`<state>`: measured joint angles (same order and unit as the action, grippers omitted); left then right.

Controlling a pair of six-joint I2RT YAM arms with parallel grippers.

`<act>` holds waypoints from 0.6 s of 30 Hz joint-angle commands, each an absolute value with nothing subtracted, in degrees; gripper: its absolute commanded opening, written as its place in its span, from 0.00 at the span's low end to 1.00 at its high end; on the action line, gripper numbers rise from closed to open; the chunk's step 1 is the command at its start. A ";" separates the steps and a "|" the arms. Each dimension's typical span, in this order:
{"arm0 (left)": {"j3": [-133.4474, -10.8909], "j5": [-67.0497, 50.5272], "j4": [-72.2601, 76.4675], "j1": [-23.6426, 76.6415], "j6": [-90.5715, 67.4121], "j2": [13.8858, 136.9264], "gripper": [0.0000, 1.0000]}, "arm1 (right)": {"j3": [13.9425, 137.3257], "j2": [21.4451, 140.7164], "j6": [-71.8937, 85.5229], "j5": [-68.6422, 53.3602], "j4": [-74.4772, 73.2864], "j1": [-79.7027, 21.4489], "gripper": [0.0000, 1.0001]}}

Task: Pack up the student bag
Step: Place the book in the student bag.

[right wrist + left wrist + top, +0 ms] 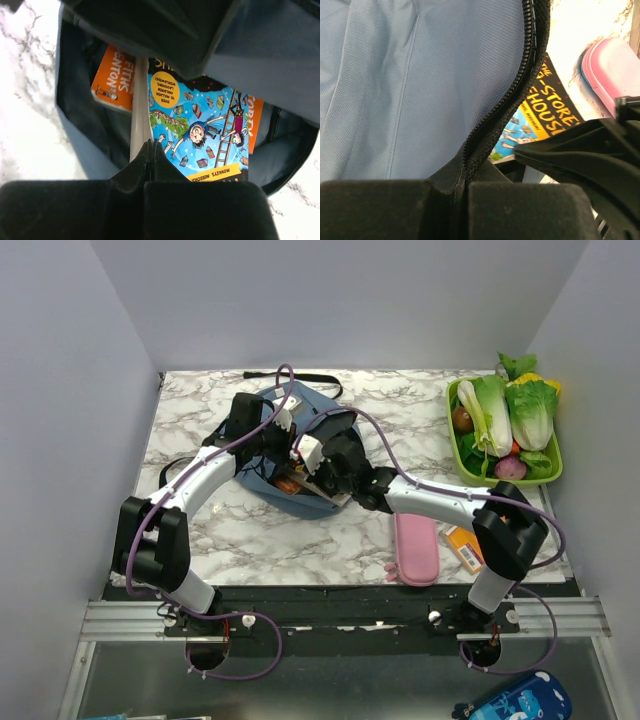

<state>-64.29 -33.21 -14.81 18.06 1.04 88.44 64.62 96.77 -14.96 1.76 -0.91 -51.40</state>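
Observation:
The dusty-blue student bag (pixel 308 403) lies at the table's middle back, its mouth facing the arms. My left gripper (pixel 462 177) is shut on the bag's black zipper edge (pixel 520 75) and holds the flap (pixel 410 85) up. My right gripper (pixel 151 150) reaches into the opening with its jaws shut, its tips at the near edge of a blue illustrated book (pixel 200 130). I see nothing between those jaws. That book lies inside the bag on top of an orange book (pixel 115 82). In the top view both grippers (pixel 290 435) (pixel 322 468) crowd the bag's mouth.
A pink pencil case (pixel 415 550) lies near the front edge by the right arm, a small orange item (pixel 462 545) beside it. A green tray (pixel 455 455) of vegetables stands at the back right. A bright blue pouch (pixel 520 702) lies below the table. The bag's black strap (pixel 300 377) trails behind it.

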 commanded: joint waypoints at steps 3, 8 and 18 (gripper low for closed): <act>-66.36 -37.00 -15.29 18.37 0.97 86.84 0.00 | 68.11 102.48 -18.47 13.83 6.75 -52.91 0.01; -66.18 -37.00 -15.56 18.37 0.97 87.36 0.00 | 67.77 98.47 -4.87 20.05 5.01 -52.74 0.76; -65.30 -37.00 -15.03 18.37 1.14 87.36 0.00 | 54.15 82.36 15.54 20.64 2.47 -48.35 0.18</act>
